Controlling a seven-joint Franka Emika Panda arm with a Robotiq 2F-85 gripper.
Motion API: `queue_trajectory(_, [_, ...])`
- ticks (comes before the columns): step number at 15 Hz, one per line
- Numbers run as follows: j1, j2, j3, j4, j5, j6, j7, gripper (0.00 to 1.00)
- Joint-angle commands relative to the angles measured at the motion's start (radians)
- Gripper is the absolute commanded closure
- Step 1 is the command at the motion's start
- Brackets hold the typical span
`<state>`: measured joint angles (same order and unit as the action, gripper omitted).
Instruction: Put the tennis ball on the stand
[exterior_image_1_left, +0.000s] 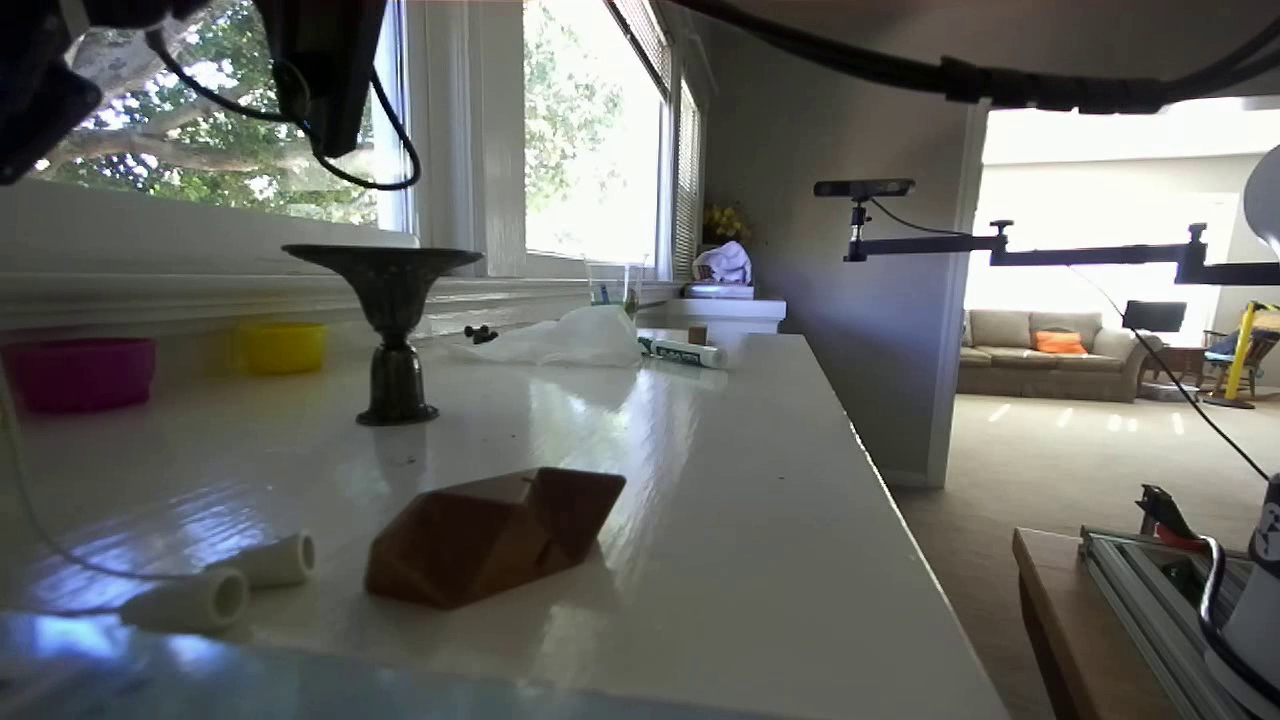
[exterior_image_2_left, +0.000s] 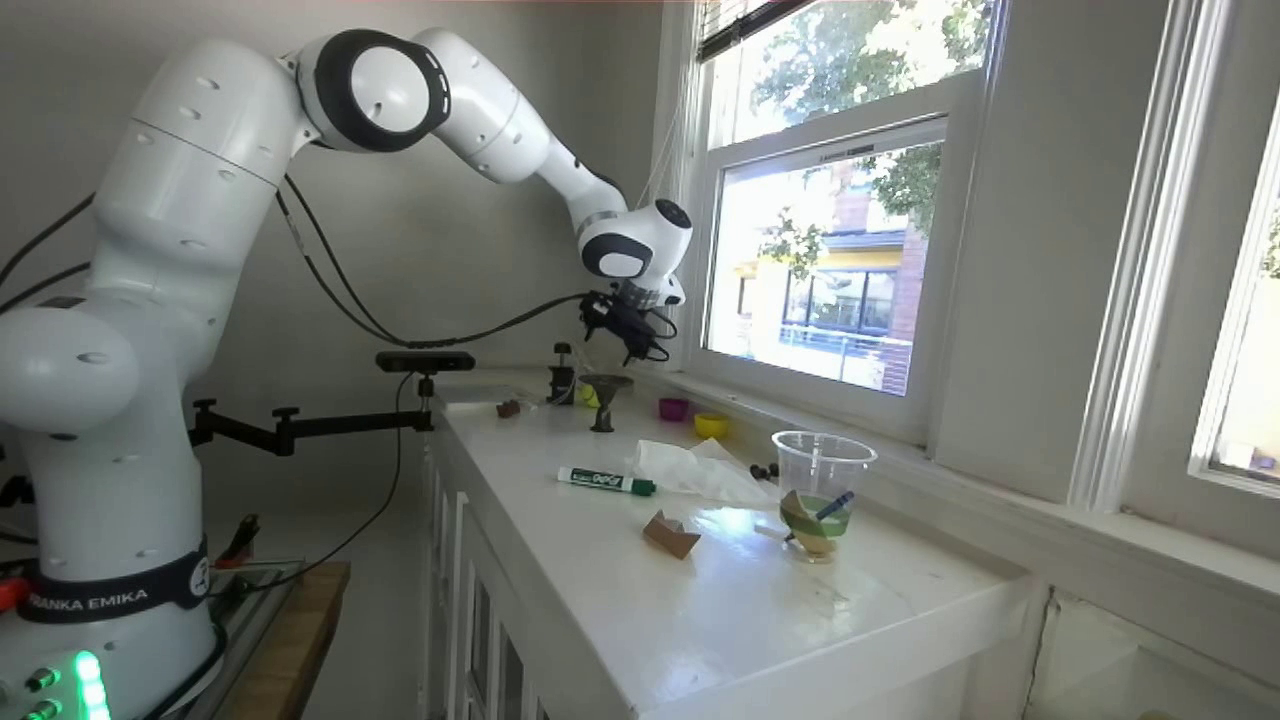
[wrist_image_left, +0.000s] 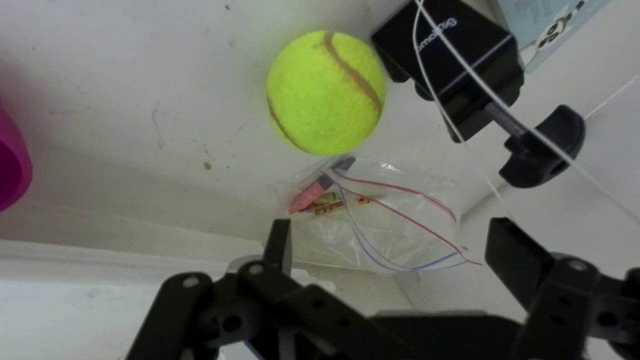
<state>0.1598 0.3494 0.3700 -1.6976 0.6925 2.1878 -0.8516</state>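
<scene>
The yellow-green tennis ball (wrist_image_left: 326, 93) rests on the white counter in the wrist view. It is partly visible behind the stand in an exterior view (exterior_image_2_left: 589, 396). The stand, a dark metal goblet shape with a wide flat top, stands upright with nothing on it in both exterior views (exterior_image_1_left: 393, 335) (exterior_image_2_left: 603, 400). It is out of the wrist view. My gripper (wrist_image_left: 387, 232) is open, with nothing between its fingers. The ball lies ahead of the fingertips and apart from them. In an exterior view the gripper (exterior_image_2_left: 617, 345) hangs above the counter near the window, over the stand's area.
A black clamp (wrist_image_left: 450, 60) with a white cord stands right beside the ball. A plastic bag (wrist_image_left: 380, 220) holding crayons lies near it. A magenta cup (exterior_image_1_left: 82, 373) and a yellow cup (exterior_image_1_left: 282, 348) stand along the window sill. A brown faceted block (exterior_image_1_left: 495, 535) lies nearby.
</scene>
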Motion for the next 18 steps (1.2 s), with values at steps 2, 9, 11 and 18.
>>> queue_trajectory(2, [0.035, 0.024, -0.024, 0.022, -0.04, -0.035, 0.051, 0.0])
queue_trajectory(9, [0.052, 0.022, -0.043, 0.018, -0.163, -0.067, 0.157, 0.0])
queue_trajectory(11, [0.049, 0.026, -0.037, 0.023, -0.189, -0.083, 0.18, 0.0])
queue_trajectory(18, [0.045, 0.033, -0.031, 0.015, -0.204, -0.103, 0.199, 0.0])
